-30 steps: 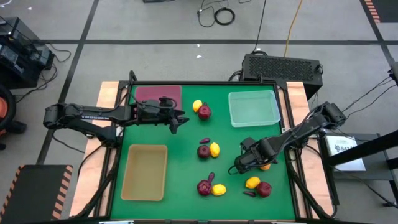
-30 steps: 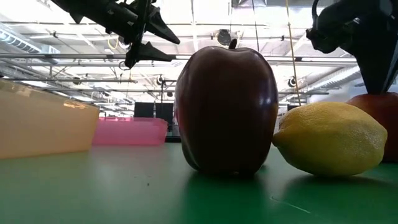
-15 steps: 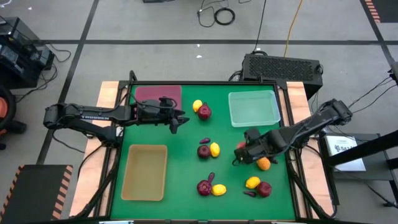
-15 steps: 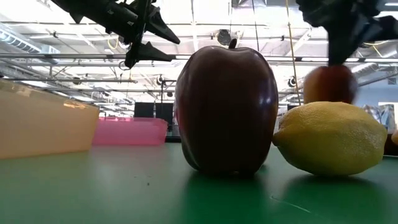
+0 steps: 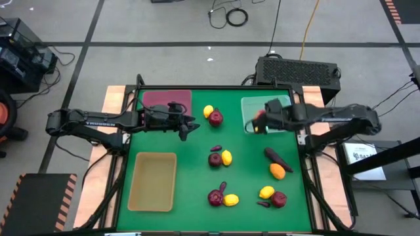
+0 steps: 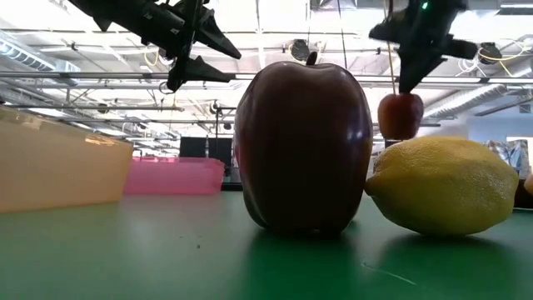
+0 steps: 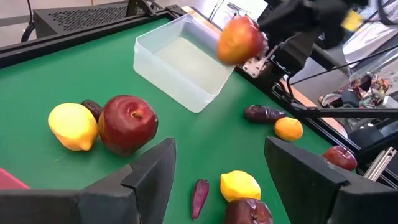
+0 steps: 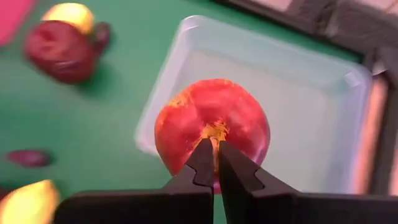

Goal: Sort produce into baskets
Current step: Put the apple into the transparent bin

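My right gripper [image 5: 260,122] is shut on a red apple [image 8: 211,127] and holds it in the air over the near-left rim of the clear pale-green tray [image 5: 279,108]. In the low view the apple [image 6: 400,115] hangs below the gripper [image 6: 410,83]. My left gripper [image 5: 189,128] is open and empty, in the air just right of the maroon tray [image 5: 167,100]. The tan tray [image 5: 153,181] lies near left. Apples, lemons, an orange fruit [image 5: 277,171] and purple vegetables lie on the green mat. My right gripper pinches the apple at its stem hollow [image 8: 214,132] between its two fingertips [image 8: 202,163]. The fingers come from above, pointing down. The apple hangs below them, stem end up, lifted clear of the table and the tray.
A lemon [image 5: 209,111] and an apple [image 5: 216,118] lie at the far middle, and an apple and lemon pair [image 5: 220,158] lies at the centre. Another apple and lemon [image 5: 223,198] lie near the front, where the low view shows the apple large [image 6: 304,150]. A purple vegetable [image 5: 275,157] lies beside the orange fruit.
My right gripper has risen from the near-right part of the mat and gone toward the table's far edge with the apple. The apple is lifted clear and now hangs at the clear tray's rim. The orange fruit and a purple vegetable show where the arm was.
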Available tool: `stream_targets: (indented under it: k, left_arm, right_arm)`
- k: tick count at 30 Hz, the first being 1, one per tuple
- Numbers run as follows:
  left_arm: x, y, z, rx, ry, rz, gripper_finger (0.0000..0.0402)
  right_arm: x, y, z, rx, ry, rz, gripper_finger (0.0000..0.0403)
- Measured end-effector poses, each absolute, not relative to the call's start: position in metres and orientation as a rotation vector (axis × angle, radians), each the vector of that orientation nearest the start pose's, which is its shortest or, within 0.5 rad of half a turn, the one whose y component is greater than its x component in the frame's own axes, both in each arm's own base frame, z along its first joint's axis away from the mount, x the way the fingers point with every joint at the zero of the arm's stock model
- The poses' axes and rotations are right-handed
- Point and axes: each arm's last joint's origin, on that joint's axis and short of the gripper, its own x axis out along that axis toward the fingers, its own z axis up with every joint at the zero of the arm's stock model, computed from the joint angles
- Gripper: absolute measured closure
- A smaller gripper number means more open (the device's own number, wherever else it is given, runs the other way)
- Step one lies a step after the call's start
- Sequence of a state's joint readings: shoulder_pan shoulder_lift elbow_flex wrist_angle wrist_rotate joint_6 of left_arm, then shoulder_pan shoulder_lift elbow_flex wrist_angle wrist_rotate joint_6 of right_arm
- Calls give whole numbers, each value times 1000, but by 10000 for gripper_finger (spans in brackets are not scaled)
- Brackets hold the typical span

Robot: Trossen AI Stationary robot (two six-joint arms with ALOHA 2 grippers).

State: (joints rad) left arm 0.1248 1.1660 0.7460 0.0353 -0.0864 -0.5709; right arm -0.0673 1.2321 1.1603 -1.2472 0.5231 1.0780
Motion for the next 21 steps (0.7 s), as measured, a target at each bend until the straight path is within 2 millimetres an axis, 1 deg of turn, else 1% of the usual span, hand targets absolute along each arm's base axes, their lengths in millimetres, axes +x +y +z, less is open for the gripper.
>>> stream_targets:
  k: [3,8,12,16,19,21]
  left_arm:
    - [251,34,265,-572,318,307,148]
    - [250,33,262,-648,339,325,148]
    - [248,33,258,-654,388,344,148]
    - [247,33,256,-670,400,356,148]
    - [247,33,256,-669,398,359,148]
    - [247,33,256,-670,398,360,148]
  right_arm:
    - [204,-49,302,544,915,-1136,403]
    - [208,-78,298,472,966,-1131,396]
    - [214,-104,290,493,1010,-1067,394]
    - [226,-128,280,511,998,-977,393]
    - [232,-144,271,531,999,-946,393]
    - [234,-152,262,548,1035,-944,393]
